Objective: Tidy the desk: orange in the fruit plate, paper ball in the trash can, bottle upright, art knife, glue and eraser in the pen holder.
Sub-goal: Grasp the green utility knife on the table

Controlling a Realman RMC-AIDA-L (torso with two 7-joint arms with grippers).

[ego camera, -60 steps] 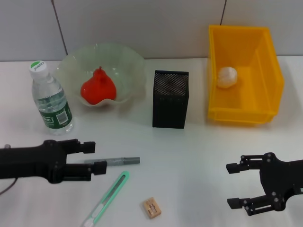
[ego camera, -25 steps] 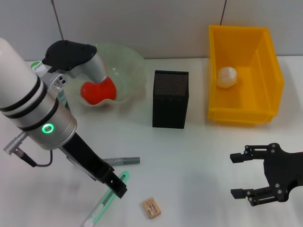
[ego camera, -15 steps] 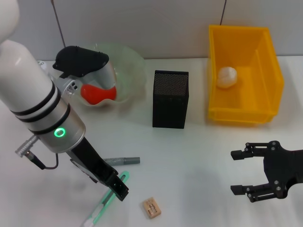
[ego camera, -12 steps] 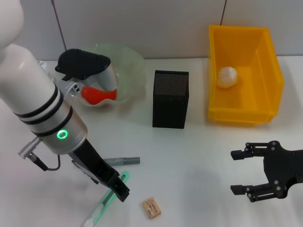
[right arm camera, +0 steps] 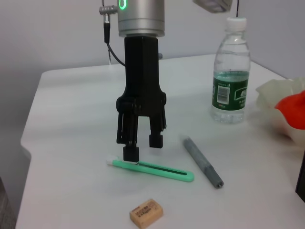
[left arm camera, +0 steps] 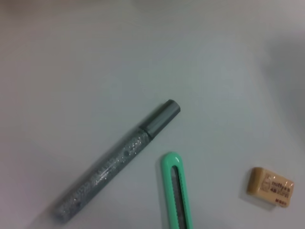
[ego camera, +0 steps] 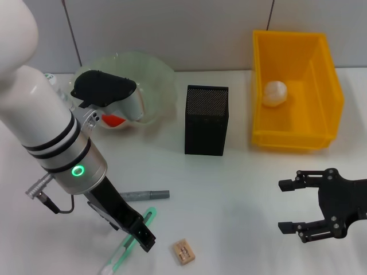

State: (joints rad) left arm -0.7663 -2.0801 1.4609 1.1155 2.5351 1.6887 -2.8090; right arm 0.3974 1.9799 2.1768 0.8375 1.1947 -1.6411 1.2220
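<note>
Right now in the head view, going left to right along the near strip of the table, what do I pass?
Green art knife under the left gripper → tan rectangular eraser → black right gripper, jaws open.

White-and-silver left arm (ego camera: 40,114), black bands, green ring light, grey cable; black skeletal right end effector (ego camera: 292,206).
</note>
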